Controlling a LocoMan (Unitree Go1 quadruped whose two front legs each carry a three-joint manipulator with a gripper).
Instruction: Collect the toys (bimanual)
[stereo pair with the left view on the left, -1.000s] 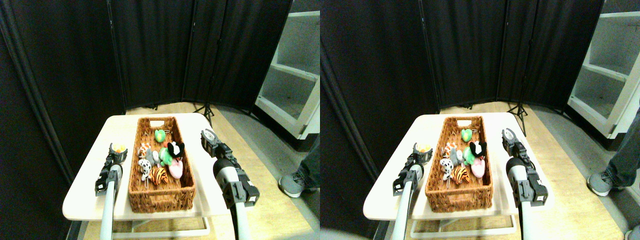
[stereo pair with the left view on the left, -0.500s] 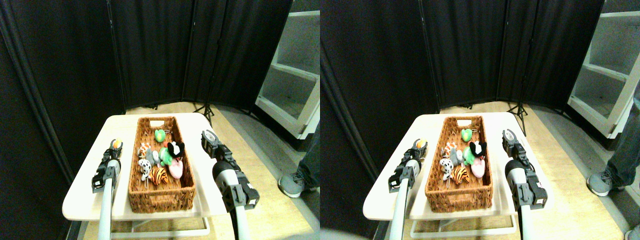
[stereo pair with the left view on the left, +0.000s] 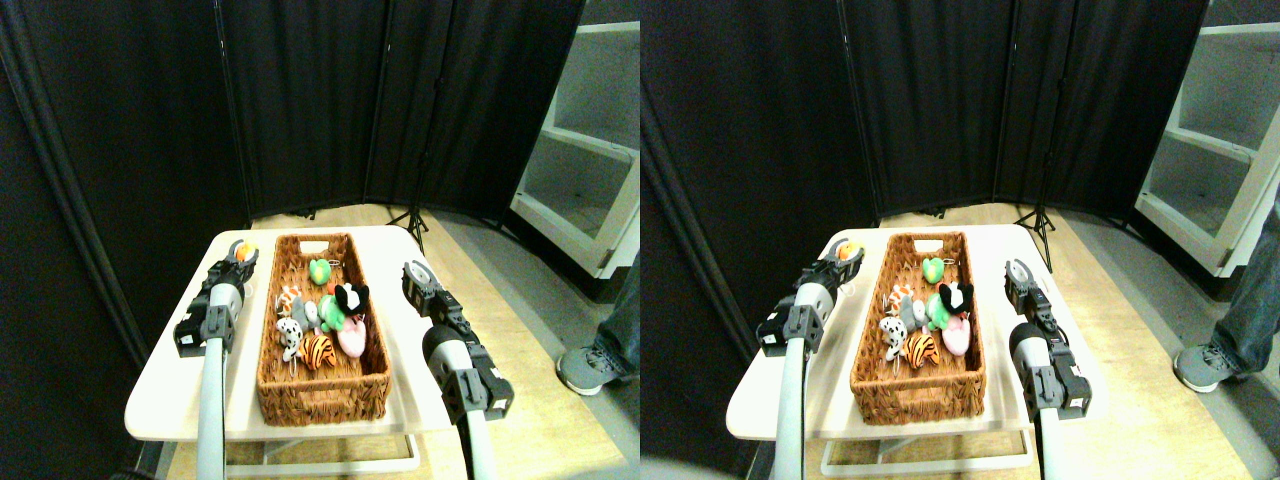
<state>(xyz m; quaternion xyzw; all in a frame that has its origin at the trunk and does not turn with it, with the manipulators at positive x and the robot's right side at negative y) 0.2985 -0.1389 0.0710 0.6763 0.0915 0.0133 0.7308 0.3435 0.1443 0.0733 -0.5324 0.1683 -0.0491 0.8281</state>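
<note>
A long brown wicker basket (stereo pair with the left view on the left: 320, 395) stands lengthwise on the white table (stereo pair with the left view on the left: 170, 375). In it lie several toys: a green one (stereo pair with the left view on the left: 320, 270), a black-and-white one (stereo pair with the left view on the left: 351, 297), a pink one (stereo pair with the left view on the left: 352, 341), a striped tiger (stereo pair with the left view on the left: 318, 350), a spotted white one (stereo pair with the left view on the left: 290, 333) and a grey one (stereo pair with the left view on the left: 303, 315). My left gripper (stereo pair with the left view on the left: 241, 254) hangs above the table, left of the basket's far end, shut on a small orange toy (stereo pair with the left view on the left: 244, 249). Beside the basket's right wall, my right gripper (stereo pair with the left view on the left: 415, 279) stays over the table's right edge.
Black folding screens close off the back and left. A white shelf unit (stereo pair with the left view on the left: 580, 190) stands at the right, with a tripod foot (stereo pair with the left view on the left: 412, 222) behind the table. A person's shoe (stereo pair with the left view on the left: 585, 370) rests on the wooden floor at right.
My left gripper has risen and moved away from me with the orange toy, from mid-table to near the basket's far end. The right arm has hardly moved.
</note>
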